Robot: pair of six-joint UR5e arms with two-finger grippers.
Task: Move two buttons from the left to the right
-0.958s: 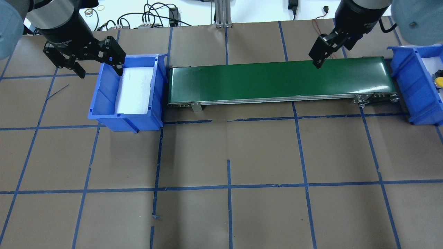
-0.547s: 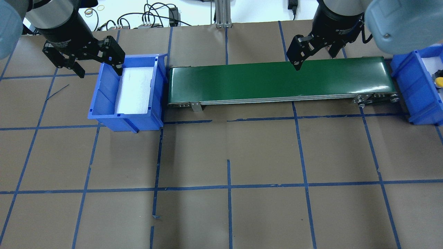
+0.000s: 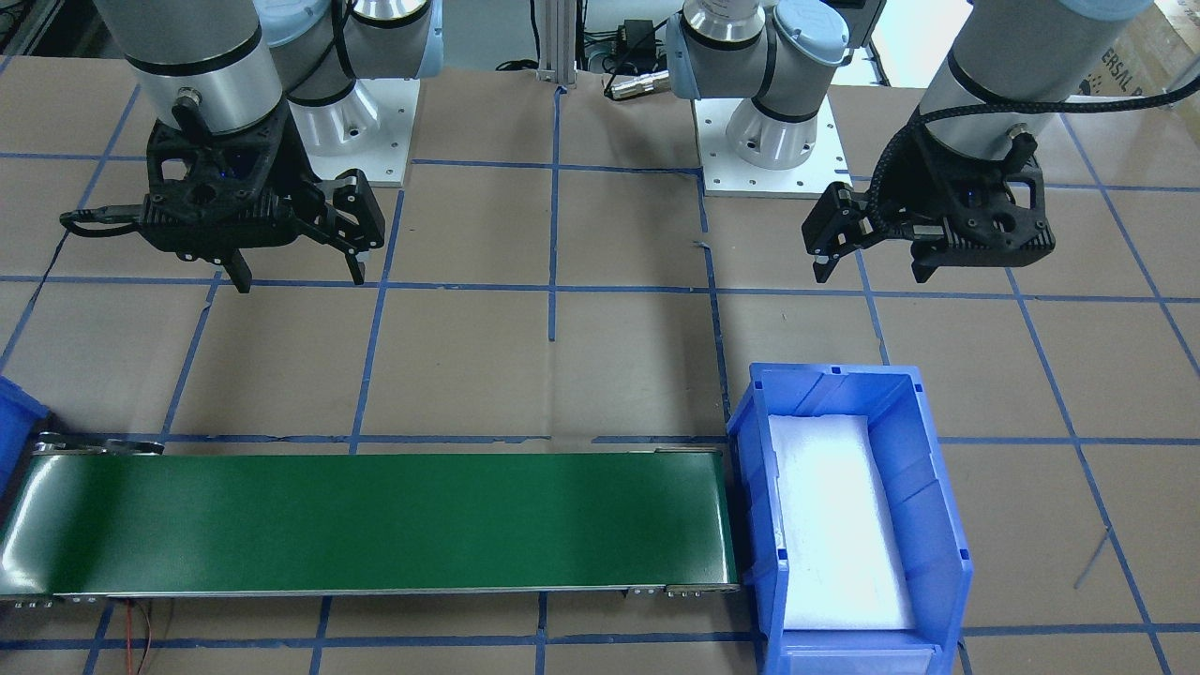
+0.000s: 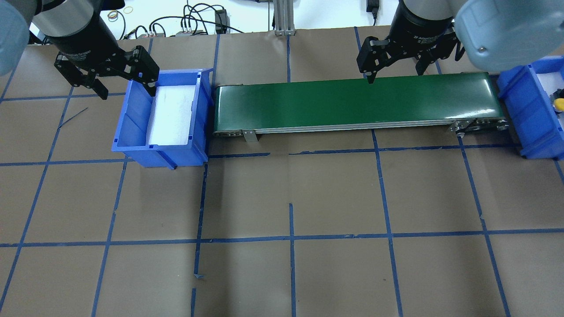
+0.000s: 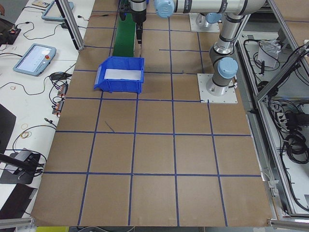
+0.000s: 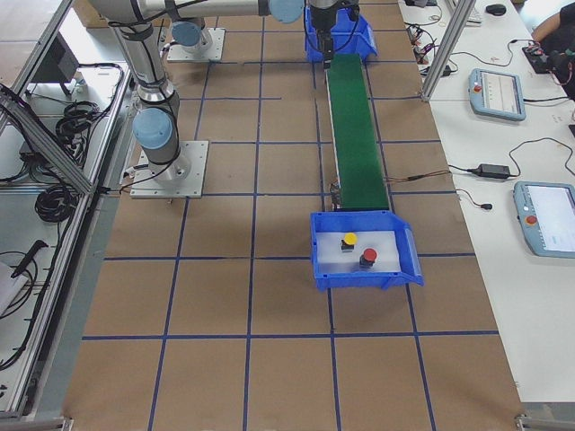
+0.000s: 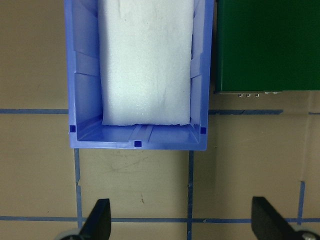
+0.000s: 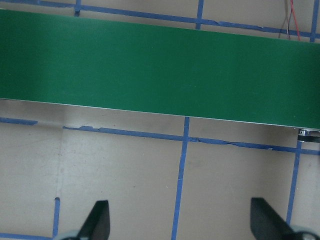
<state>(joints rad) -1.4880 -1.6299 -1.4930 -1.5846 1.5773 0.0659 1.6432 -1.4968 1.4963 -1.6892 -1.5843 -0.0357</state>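
Both buttons, a yellow-capped one [image 6: 349, 239] and a red-capped one [image 6: 368, 258], stand on white foam in the right blue bin [image 6: 359, 275]. The overhead view shows only the yellow cap [image 4: 559, 104] at its right edge. My right gripper [image 3: 300, 278] [image 4: 393, 73] [image 8: 180, 222] hovers open and empty over the paper on the robot's side of the green conveyor belt [image 4: 352, 101] [image 8: 150, 60]. My left gripper [image 3: 869, 274] [image 4: 128, 91] [image 7: 182, 222] hangs open and empty on the robot's side of the left blue bin [image 3: 937, 487] [image 7: 82, 75], which holds only white foam.
The belt [image 3: 375, 525] runs between the two bins. Brown paper with blue tape lines covers the table. Cables and an aluminium post [image 4: 282, 17] lie past the table's far edge. Tablets and cords sit on a side bench [image 6: 499, 94].
My right arm has swung left along the belt and its gripper has turned, so both fingers now show. The left arm and both bins have stayed put.
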